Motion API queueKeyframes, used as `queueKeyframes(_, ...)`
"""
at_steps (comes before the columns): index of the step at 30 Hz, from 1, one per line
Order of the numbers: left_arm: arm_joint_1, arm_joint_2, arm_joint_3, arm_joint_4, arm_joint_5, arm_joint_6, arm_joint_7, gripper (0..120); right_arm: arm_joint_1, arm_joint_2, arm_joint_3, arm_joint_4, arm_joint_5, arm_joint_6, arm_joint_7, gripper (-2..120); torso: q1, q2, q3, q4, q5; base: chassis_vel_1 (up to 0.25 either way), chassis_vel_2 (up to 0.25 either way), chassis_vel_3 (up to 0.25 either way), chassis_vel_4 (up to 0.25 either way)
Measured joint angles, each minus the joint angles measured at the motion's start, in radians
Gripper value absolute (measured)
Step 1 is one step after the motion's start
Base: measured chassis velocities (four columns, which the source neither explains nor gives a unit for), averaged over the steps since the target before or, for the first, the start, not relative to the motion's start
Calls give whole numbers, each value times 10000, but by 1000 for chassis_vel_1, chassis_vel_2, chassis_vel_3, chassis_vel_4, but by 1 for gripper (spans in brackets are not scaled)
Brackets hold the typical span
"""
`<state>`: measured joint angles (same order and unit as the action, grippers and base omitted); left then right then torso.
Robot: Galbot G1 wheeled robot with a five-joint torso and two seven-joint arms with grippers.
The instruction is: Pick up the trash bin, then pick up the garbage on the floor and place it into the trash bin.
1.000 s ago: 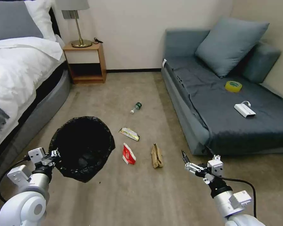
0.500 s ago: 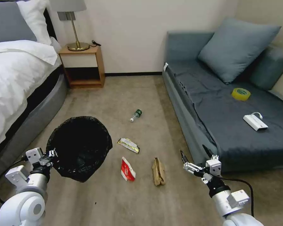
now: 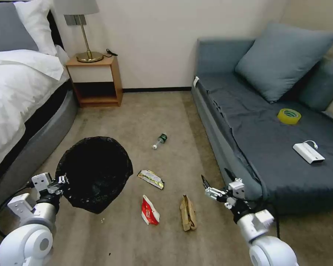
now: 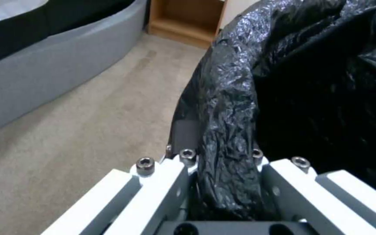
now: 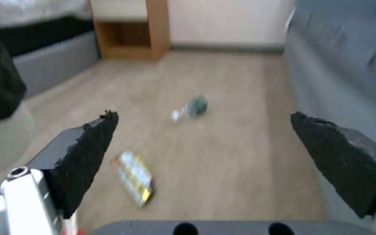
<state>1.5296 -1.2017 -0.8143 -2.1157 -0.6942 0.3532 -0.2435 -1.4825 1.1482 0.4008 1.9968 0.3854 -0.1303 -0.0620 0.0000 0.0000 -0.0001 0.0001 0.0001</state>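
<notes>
The trash bin [image 3: 94, 173], lined with a crinkly black bag, hangs above the carpet at the left. My left gripper [image 3: 63, 181] is shut on its rim; the left wrist view shows that gripper [image 4: 217, 163] pinching the bag-covered rim of the trash bin [image 4: 310, 81]. The garbage lies on the floor: a bottle [image 3: 160, 140], a gold-green wrapper [image 3: 151, 178], a red-and-white packet [image 3: 150, 211] and a brown paper bag [image 3: 187, 212]. My right gripper [image 3: 216, 178] hovers open, right of the paper bag. Beyond the right gripper [image 5: 205, 130] lie the bottle [image 5: 192, 107] and wrapper [image 5: 135, 181].
A bed [image 3: 14, 92] runs along the left and a grey sofa [image 3: 248, 147] along the right, close to my right arm. A yellow tape roll [image 3: 289, 116] and a white charger [image 3: 308, 153] lie on the sofa. A nightstand [image 3: 94, 79] with a lamp stands at the back wall.
The camera has moved, so the whole room has shifted in the picture. My right gripper has swung left and forward, closer to the paper bag. The left gripper still holds the bin.
</notes>
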Motion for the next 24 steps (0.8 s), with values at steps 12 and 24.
queueKeyframes(12,-209,174,82,222,161,-25,394,4,3611,-1685,-3948,-2504,5323,-2876,3429,100,0,0,1,2,-1,0,0,0,0)
queueKeyframes(24,-227,241,158,373,201,-158,761,4,6103,-1331,-6650,-4770,8301,-4477,6021,100,0,-1,1,0,-4,0,0,0,0)
